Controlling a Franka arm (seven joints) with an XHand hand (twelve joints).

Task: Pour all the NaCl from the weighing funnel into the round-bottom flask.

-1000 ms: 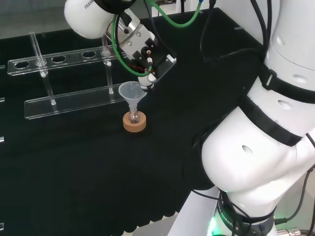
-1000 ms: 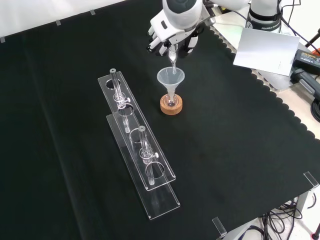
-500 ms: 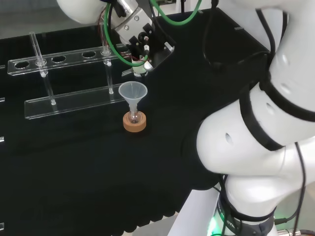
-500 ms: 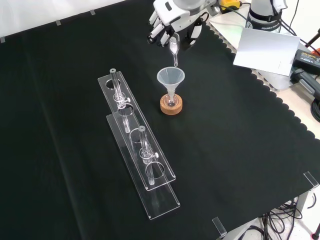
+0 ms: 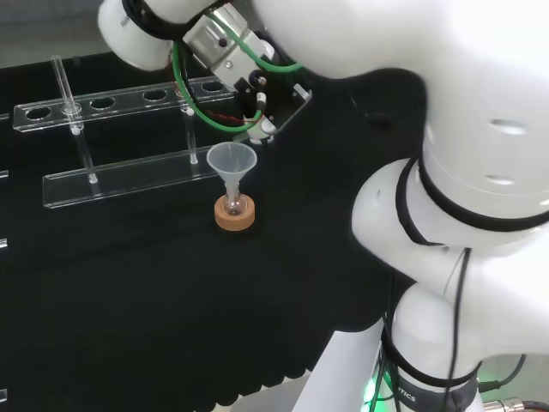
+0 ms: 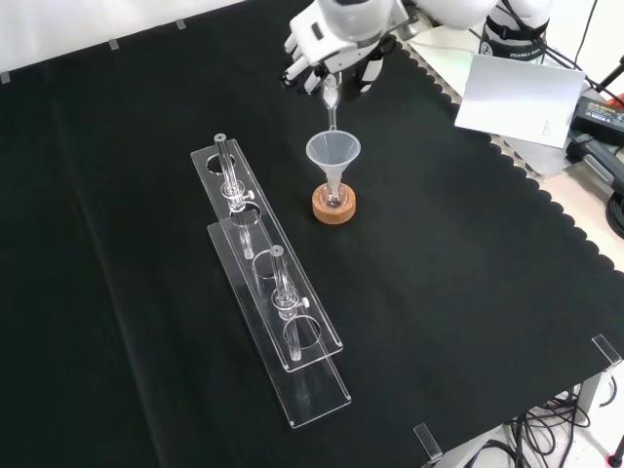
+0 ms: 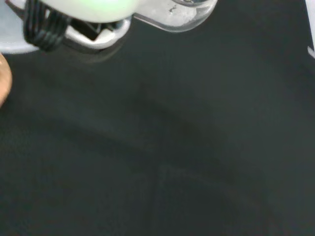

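In the front view the hand [image 6: 336, 39] is curled round a clear weighing funnel [image 6: 331, 96], held nearly upright with its thin stem pointing down, just above a clear plastic funnel [image 6: 332, 151]. That funnel stands in the neck of a small round-bottom flask [image 6: 333, 199] on a cork ring [image 6: 333, 208]. The head view has the hand [image 5: 257, 86] above and right of the plastic funnel [image 5: 232, 160], flask [image 5: 232, 205] and cork ring [image 5: 235, 218]. The wrist view has a clear glass piece, the weighing funnel [image 7: 182, 12], under the blurred hand [image 7: 74, 7].
A long clear two-tier rack [image 6: 263, 292] with two glass tubes lies left of the flask in the front view, and behind it in the head view [image 5: 129, 172]. A white sheet [image 6: 512, 93] lies beyond the cloth's scalloped right edge.
The hand has risen, lifting the weighing funnel's stem out of the plastic funnel's mouth, and the stem now hangs more upright. The arm's links have swung across the head view.
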